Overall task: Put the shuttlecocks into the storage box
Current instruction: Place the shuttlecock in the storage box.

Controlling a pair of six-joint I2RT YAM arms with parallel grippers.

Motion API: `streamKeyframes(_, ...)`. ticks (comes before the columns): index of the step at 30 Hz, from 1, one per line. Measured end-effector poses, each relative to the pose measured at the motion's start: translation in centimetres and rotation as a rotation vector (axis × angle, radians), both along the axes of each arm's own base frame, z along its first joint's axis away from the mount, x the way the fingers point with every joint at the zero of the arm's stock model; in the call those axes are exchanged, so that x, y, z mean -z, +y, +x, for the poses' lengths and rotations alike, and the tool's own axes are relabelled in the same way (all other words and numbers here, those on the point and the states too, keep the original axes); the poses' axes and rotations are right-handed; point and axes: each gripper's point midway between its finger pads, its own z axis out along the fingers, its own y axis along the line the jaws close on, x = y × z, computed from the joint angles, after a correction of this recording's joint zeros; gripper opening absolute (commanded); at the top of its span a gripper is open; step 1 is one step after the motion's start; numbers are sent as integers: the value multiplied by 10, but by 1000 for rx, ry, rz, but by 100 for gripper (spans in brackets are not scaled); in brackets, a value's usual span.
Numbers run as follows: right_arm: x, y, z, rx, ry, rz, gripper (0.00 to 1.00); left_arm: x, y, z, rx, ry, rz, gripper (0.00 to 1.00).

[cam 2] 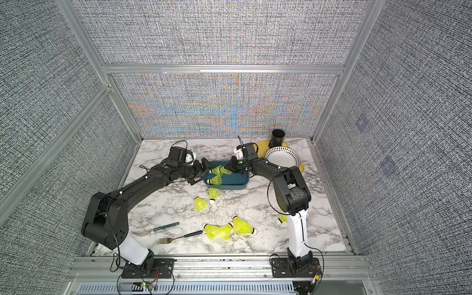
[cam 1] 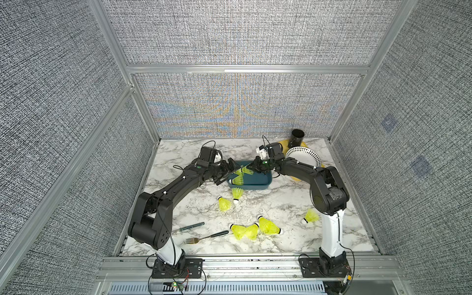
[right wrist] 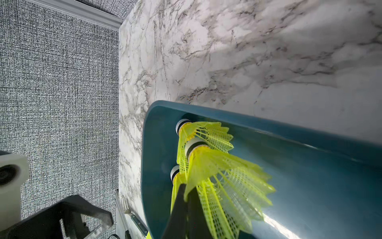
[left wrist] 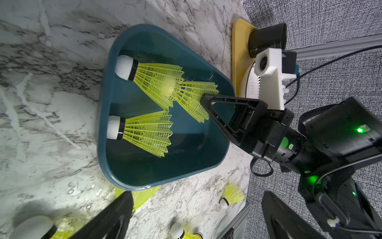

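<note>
Teal storage box [left wrist: 101, 132]: two shuttlecocks [left wrist: 148, 134]; right tool [left wrist: 204, 99] grips third shuttlecock [left wrist: 192, 97]

The left arm [cam 1: 178, 189] and the right arm [cam 1: 301, 169] are standing on their bases at the near edge. Their elbows are raised and their forearms are angling inward, so the two wrists are facing each other. The left gripper [cam 1: 226, 173] is hanging with its jaws spread fully apart, gripping nothing. The right gripper [cam 1: 251, 168] is pointing toward the left one with its tips lowered. Its jaws are pressing together on the skirt rim of one shuttlecock [right wrist: 217, 165].
</note>
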Motion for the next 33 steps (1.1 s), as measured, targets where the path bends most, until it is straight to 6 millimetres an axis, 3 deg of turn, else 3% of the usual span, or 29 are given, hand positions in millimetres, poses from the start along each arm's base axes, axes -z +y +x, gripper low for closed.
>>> streamKeyframes(14,4,18,5,-18,12,63,0,-1,2,-6,5,10,9,100)
streamKeyframes(33,17,26,7,-23,42,89,0,-2,5,-12,5,9,8,100)
